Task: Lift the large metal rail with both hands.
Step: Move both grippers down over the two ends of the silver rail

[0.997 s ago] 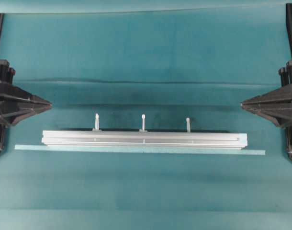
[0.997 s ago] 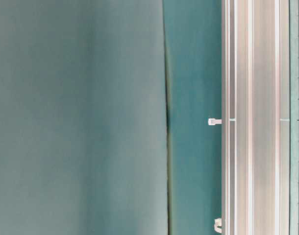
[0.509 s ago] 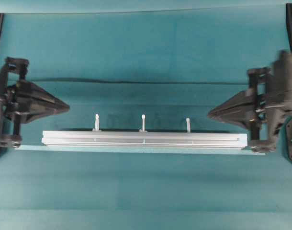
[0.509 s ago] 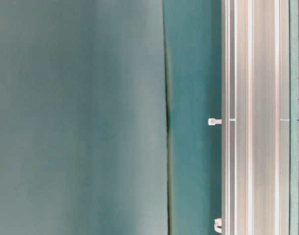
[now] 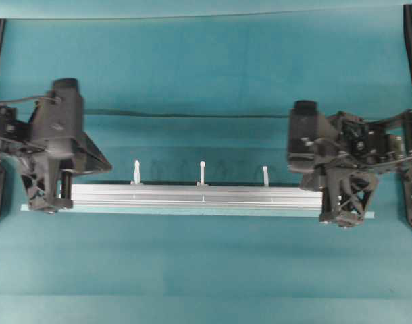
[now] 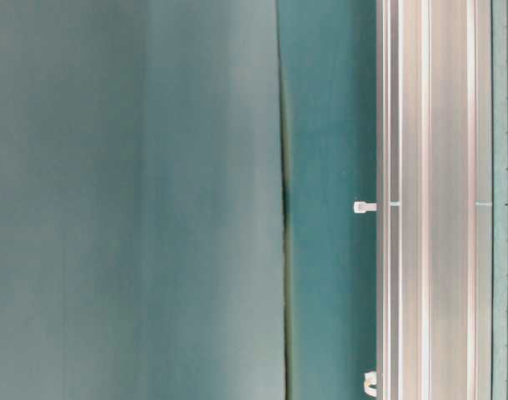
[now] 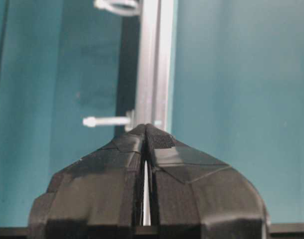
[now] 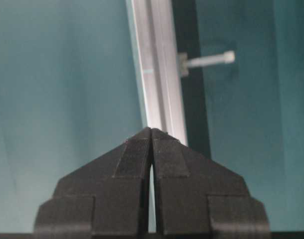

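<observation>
Overhead view: your large metal rail (image 5: 202,196) lies flat across the middle of the teal table (image 5: 206,67). Left gripper (image 5: 54,196) and right gripper (image 5: 341,206) sit clenched over its ends, holding nothing.

Rail (image 5: 199,196): both ends hidden overhead beneath the left gripper (image 5: 49,196) and right gripper (image 5: 344,206); top and bottom cut by the frame in the table-level view. Tape strip (image 5: 192,212): only a thin edge shows past the rail. Farthest peg (image 7: 117,6) in the left wrist view: blurred, cropped at the top edge.
</observation>
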`<state>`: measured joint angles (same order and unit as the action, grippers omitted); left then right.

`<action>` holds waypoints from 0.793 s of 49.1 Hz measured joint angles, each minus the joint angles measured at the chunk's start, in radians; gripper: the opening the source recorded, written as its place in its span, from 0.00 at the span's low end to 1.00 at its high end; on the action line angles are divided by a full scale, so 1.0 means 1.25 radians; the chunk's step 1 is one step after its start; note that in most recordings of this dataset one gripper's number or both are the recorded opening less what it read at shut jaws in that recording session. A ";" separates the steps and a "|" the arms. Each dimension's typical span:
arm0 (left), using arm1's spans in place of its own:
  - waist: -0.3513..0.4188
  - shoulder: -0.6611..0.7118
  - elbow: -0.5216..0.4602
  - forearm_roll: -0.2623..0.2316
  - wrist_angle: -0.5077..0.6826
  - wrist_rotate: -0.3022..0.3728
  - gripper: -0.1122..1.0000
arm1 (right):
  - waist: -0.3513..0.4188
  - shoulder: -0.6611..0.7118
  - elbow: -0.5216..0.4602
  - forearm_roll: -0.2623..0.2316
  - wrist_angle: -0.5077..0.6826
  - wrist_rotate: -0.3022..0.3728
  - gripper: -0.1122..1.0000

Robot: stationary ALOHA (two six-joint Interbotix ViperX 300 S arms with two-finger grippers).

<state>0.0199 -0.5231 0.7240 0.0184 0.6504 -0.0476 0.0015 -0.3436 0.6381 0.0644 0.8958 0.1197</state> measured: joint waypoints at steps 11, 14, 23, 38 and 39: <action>-0.006 0.045 -0.021 0.000 0.037 0.065 0.12 | 0.000 0.032 -0.009 0.000 0.022 0.000 0.15; -0.006 0.054 -0.023 0.000 0.038 0.069 0.15 | 0.000 0.039 -0.010 0.000 0.026 0.000 0.20; -0.007 0.093 -0.031 0.000 0.069 0.067 0.51 | 0.000 0.058 -0.011 0.000 0.023 -0.018 0.52; -0.011 0.175 -0.048 0.001 0.102 0.074 0.99 | 0.013 0.104 -0.004 -0.032 0.020 -0.075 0.97; -0.011 0.179 -0.047 0.001 0.101 0.074 0.99 | 0.015 0.107 -0.002 -0.034 0.018 -0.076 0.97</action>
<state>0.0061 -0.2991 0.6657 0.0199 0.7762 0.0445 0.0199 -0.2102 0.6351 0.0215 0.9189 0.0245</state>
